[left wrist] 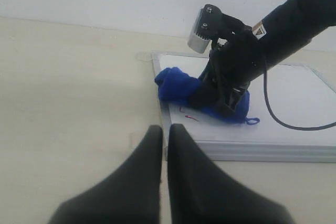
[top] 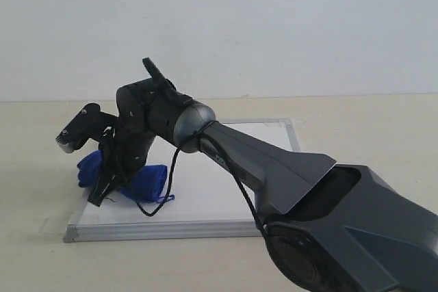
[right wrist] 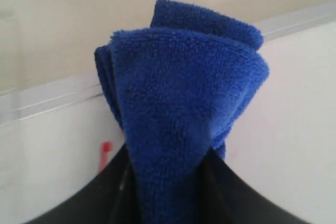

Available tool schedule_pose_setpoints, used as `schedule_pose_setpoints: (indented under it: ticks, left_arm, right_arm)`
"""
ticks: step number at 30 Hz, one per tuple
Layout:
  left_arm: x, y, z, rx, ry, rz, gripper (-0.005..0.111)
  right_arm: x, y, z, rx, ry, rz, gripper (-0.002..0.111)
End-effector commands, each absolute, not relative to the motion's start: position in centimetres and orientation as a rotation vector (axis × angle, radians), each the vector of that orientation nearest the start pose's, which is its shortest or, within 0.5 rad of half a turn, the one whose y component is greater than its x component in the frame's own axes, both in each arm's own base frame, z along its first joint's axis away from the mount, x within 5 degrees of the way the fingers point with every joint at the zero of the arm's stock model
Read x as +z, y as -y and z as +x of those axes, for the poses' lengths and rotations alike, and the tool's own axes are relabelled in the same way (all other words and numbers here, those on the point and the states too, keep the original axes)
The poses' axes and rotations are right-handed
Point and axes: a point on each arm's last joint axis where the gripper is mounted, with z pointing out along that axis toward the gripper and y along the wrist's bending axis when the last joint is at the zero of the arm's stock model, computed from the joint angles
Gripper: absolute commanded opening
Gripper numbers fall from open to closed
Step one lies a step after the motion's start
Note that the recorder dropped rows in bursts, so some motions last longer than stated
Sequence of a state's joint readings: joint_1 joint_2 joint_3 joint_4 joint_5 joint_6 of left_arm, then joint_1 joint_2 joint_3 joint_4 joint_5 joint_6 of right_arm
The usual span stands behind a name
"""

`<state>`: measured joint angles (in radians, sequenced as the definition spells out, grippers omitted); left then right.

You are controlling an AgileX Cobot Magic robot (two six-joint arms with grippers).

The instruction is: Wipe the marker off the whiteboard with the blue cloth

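A pale wall point(top: 274, 25) stands behind a beige table point(top: 41, 169). In the exterior view a large dark grey right arm point(top: 274, 162) enters at 4 o'clock and stretches across the middle toward 9 o'clock.

Beneath it a board point(top: 205, 189), white with a slim silver frame, lies flat on the table. Clear tape tabs show at its far corners.

A cloth point(top: 147, 182), royal blue and fuzzy, sits at about 8 o'clock on the board, bunched into a soft bundle. One end of it spills over the board's 9 o'clock edge. A thin blue loop string point(left wrist: 252, 121) trails from it onto the white surface.

The right gripper point(top: 109, 186) points down onto the board with its black fingers clamped on the cloth. The right wrist view shows folds of blue pile rising out from between them.

The left gripper point(left wrist: 164, 135) hangs over bare table, off the board, out of the exterior view. Its two black fingers are drawn together with only a thin slit between them, and they hold nothing.

A black cable point(top: 171, 176) loops down from the right arm over the board.

Of the marker point(left wrist: 191, 118), only a short thin red stroke shows. It lies on the board just beside the cloth, between the cloth and the frame nearest the left gripper.
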<state>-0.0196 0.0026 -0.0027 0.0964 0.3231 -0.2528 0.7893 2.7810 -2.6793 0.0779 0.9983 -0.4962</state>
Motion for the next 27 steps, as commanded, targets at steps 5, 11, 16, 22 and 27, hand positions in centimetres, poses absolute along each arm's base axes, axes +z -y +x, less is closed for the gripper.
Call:
schedule_pose_setpoints:
  ticks: [5, 11, 16, 22, 27]
  left_arm:
    - [18.5, -0.2, 5.4, -0.111, -1.791, -0.155, 0.004]
    - [18.5, -0.2, 5.4, -0.111, -1.791, -0.155, 0.004]
    - [18.5, -0.2, 5.4, -0.111, -1.791, -0.155, 0.004]
    - [18.5, -0.2, 5.4, -0.111, -1.791, -0.155, 0.004]
    - [18.5, -0.2, 5.4, -0.111, -1.791, -0.155, 0.004]
  right_arm:
    - [12.0, -36.5, 46.2, -0.016, -2.125, -1.189, -0.001]
    - [11.3, -37.6, 44.2, 0.179, -2.179, -1.359, -0.001]
    - [11.1, -40.0, 41.1, 0.413, -2.201, -1.496, -0.001]
    - [11.0, -42.3, 37.6, 0.534, -2.152, -1.700, -0.001]
    - [10.9, -42.6, 36.5, 0.578, -2.154, -1.776, -0.001]
